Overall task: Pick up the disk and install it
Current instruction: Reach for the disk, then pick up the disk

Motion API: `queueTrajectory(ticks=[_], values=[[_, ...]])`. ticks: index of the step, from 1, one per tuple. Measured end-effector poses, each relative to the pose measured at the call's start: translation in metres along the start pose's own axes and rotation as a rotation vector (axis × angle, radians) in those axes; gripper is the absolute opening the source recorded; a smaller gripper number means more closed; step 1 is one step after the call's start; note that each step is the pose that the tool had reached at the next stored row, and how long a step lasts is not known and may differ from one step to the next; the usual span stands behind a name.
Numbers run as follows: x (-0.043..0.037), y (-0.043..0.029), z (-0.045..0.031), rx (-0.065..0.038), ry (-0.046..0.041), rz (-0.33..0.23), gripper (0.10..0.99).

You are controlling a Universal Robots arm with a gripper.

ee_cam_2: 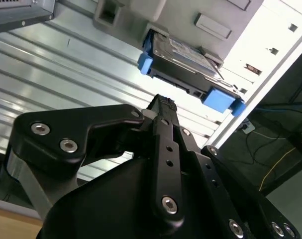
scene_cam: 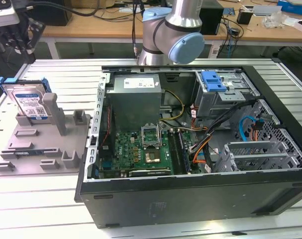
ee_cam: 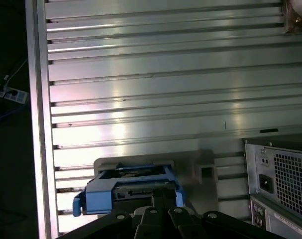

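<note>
Approach step, I reckon, pick-up not yet made: gripper (scene_cam: 19, 44) hangs above the disk (scene_cam: 29, 102), apart from it, jaws prob. closed on nothing (poor angle), disk upright in the grey holder (scene_cam: 46, 147) beside the PC case (scene_cam: 190, 199); grasp needs jaws opened & squared to its carrier.

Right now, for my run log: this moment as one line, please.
gripper: above disk, not touching | disk: upright in grey holder, not picked up | computer case: open
</note>
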State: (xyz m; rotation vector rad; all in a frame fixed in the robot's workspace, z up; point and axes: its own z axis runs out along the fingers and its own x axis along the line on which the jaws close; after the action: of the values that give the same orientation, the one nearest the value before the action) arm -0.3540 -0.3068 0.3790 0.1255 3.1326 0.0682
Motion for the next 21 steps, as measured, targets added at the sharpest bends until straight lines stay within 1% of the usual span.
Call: queueTrajectory(ticks=[1, 18, 19, 20, 21], values=[[0.0037, 0.0014, 0.0004, 0.000, 0.0005, 0.000, 0.106], [0.0051, 0.0014, 0.0004, 0.000, 0.0006, 0.000, 0.106], [0.0052, 0.0014, 0.0004, 0.000, 0.0010, 0.000, 0.106], [0.0053, 0.0014, 0.0004, 0.000, 0.0035, -0.004, 0.106], [0.0052, 0.0014, 0.0004, 0.000, 0.0071, -0.021, 0.106]])
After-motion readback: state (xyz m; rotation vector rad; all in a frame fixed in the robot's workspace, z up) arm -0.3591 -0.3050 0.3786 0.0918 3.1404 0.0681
